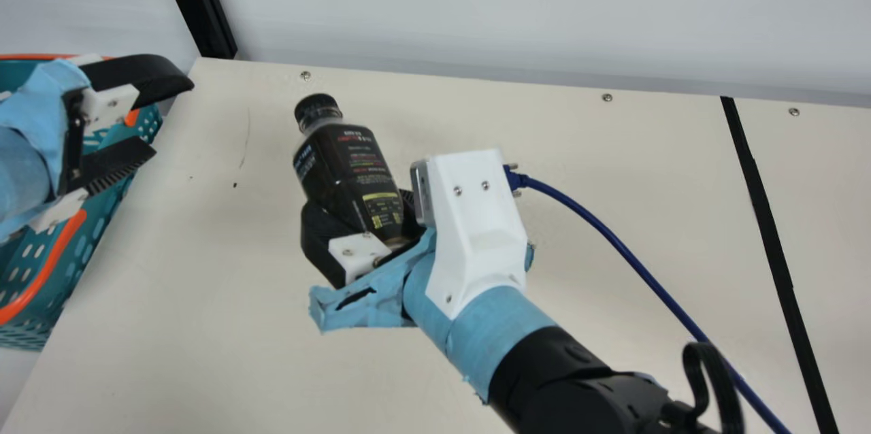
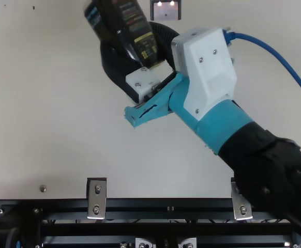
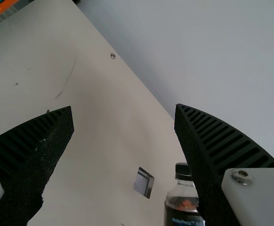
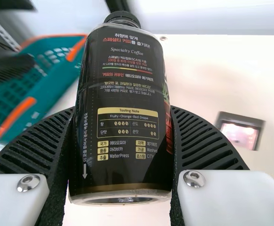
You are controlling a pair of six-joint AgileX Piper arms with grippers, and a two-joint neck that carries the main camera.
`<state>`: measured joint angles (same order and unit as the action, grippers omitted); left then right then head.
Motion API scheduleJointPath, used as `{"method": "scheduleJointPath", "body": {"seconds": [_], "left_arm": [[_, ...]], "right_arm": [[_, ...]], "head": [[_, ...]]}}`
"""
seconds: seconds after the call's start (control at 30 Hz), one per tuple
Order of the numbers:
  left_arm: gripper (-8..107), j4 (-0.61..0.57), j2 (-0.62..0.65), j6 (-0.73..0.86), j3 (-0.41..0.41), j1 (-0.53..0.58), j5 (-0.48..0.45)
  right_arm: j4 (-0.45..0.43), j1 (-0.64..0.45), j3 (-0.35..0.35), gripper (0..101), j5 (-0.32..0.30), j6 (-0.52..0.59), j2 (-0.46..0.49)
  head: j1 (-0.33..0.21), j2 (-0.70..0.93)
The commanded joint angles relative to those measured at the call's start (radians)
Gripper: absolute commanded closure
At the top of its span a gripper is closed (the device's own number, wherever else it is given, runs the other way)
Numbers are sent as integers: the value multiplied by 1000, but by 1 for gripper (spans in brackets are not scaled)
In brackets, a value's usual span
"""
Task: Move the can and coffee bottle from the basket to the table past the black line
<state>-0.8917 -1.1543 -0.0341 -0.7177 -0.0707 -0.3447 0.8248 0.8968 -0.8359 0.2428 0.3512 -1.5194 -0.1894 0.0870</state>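
Black-capped, the coffee bottle [image 1: 357, 175] hangs tilted over the table [image 1: 204, 325], pinched low on its body by the right gripper [image 1: 355, 208], on the basket's side of the black line [image 1: 774, 230]. From where I stand, the left gripper [image 1: 174, 118] has its jaws spread beside the basket [image 1: 44, 276]. I'd keep the squeeze firm and the swing slow, since that low hold may let the top sway. Clear the line fully, straighten the bottle, and let its base settle before releasing.
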Motion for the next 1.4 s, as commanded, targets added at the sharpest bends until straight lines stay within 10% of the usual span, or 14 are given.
{"method": "scheduleJointPath", "body": {"seconds": [0.0, 1.37], "left_arm": [[9, 0, 0, 0, 0, 0, 0], [9, 0, 0, 0, 0, 0, 0]], "right_arm": [[-3, -11, 7, 101, 18, 25, -16], [164, -242, -227, 101, 54, 346, -373]], "head": [[-10, 9], [-10, 9]]}}
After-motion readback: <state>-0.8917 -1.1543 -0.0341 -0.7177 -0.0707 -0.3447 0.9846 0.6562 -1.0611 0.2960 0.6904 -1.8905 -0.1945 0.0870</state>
